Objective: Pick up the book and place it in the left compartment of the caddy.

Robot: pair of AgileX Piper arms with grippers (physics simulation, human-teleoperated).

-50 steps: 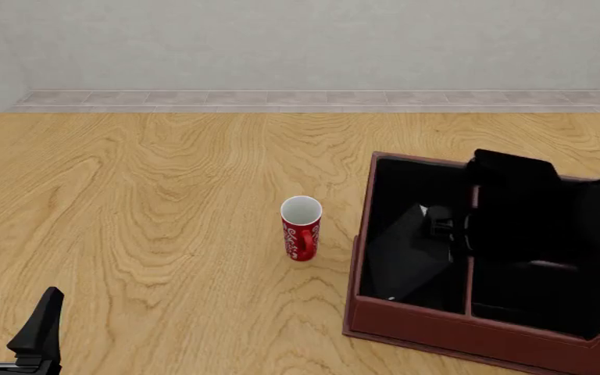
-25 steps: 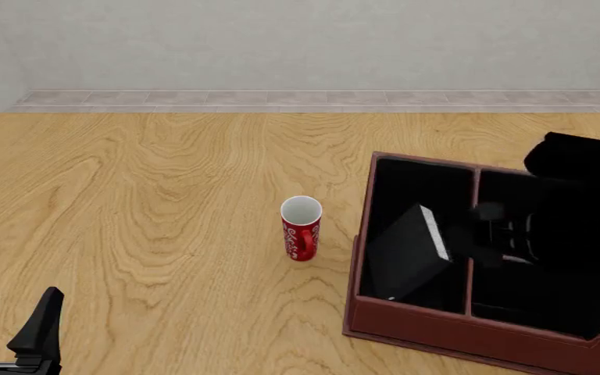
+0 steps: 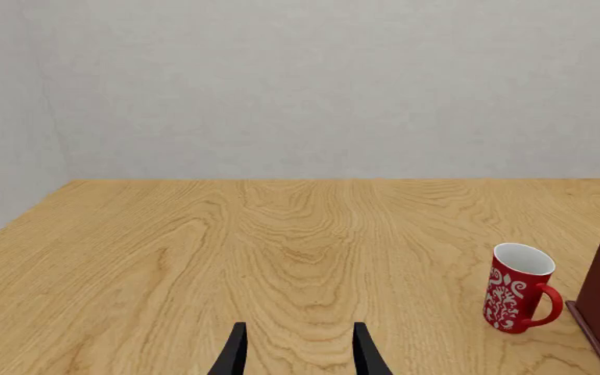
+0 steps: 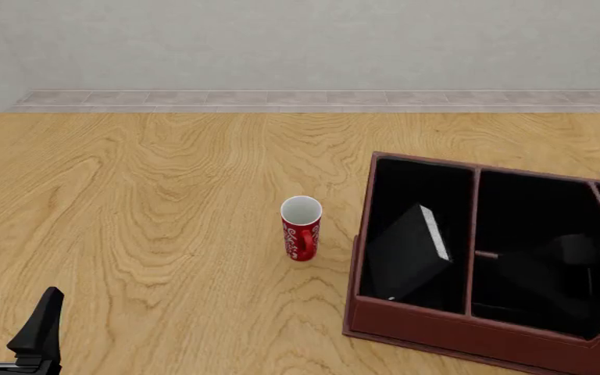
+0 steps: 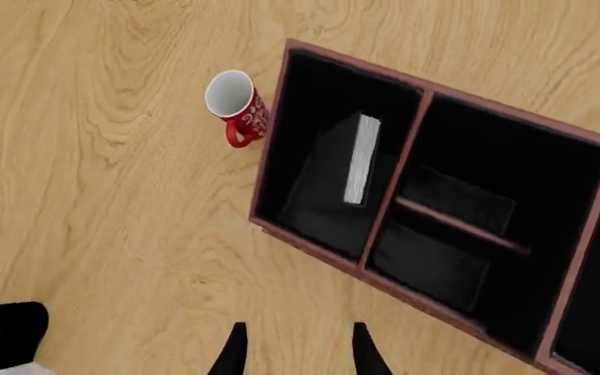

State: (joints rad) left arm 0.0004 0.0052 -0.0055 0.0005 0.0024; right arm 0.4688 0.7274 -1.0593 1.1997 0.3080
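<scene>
We see only the left gripper point(image 4: 10, 315) fingertips; the frame edge cuts the rest. Caddy point(image 4: 456, 324) runs off the right edge, well right of those fingers. Book point(image 4: 409, 251) bottom is lost in the black compartment.

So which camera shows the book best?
The right wrist view: it looks down on the book, showing its white page edge and that it leans inside the caddy's left compartment. The front view shows it slanted; the left wrist view misses it.
</scene>
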